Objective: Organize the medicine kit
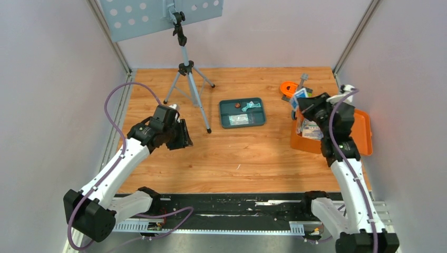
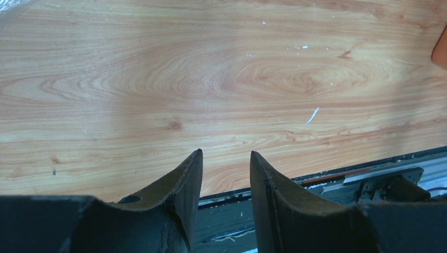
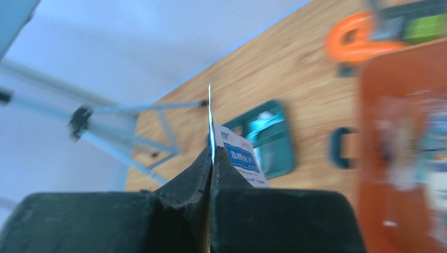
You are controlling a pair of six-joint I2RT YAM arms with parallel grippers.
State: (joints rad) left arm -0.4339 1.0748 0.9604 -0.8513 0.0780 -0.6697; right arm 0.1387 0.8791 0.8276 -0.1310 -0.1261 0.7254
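Edgewise, a thin white sachet [image 3: 238, 154] with blue label, tight in the right tool [image 3: 211, 156]; left tool [image 2: 225, 158] agape, empty.

Bright, even light, soft shadows on the table [image 1: 248, 153]; the right wrist view blurs (orange tray [image 3: 380, 221] worst).
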